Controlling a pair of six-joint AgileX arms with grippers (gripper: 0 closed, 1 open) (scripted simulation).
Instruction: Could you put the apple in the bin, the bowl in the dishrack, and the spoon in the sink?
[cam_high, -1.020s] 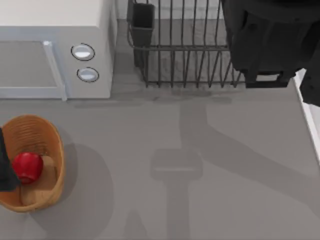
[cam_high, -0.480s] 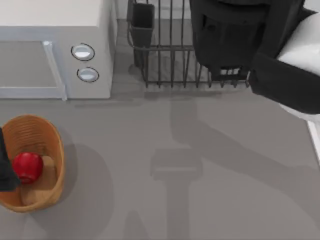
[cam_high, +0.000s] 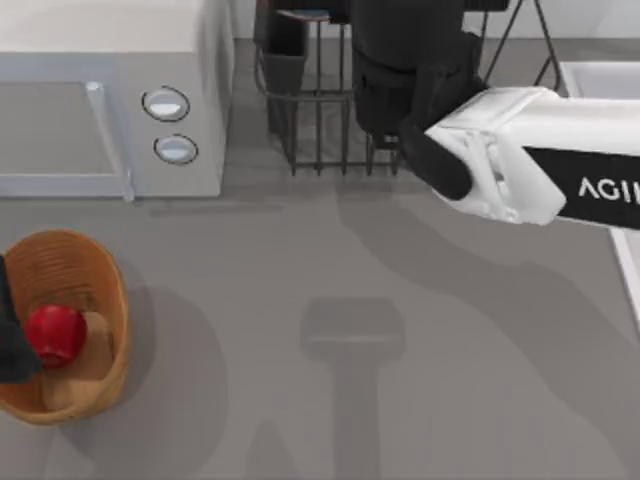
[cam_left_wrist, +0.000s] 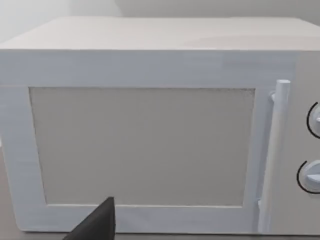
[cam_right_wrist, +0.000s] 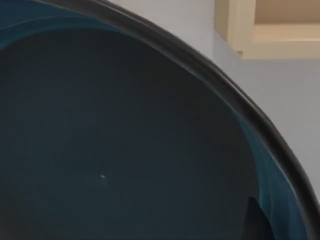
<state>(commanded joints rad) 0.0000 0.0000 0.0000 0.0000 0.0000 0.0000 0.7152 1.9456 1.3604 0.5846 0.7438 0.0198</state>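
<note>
The red apple (cam_high: 54, 333) lies inside the wicker bin (cam_high: 95, 265) at the table's left edge. My left gripper (cam_high: 10, 340) hangs dark beside the bin, at the picture's left border. My right arm (cam_high: 520, 170) reaches in from the right, its dark wrist end (cam_high: 405, 80) above the wire dishrack (cam_high: 320, 120). The blue bowl (cam_right_wrist: 125, 140) sits very close in the right wrist view, dark inside, with one finger (cam_right_wrist: 256, 222) against its inner wall. From above, the arm hides the bowl. The sink's pale rim (cam_high: 595, 68) shows at the back right. The spoon is out of view.
A white microwave (cam_high: 100, 100) with two round knobs stands at the back left, and its door (cam_left_wrist: 145, 145) faces the left wrist camera. A black utensil cup (cam_high: 286, 45) sits at the rack's left corner. The arms cast shadows on the grey table top (cam_high: 300, 400).
My right arm has swung left from the back right corner to above the dishrack, uncovering the sink's rim. The left gripper, apple and bin have not moved.
</note>
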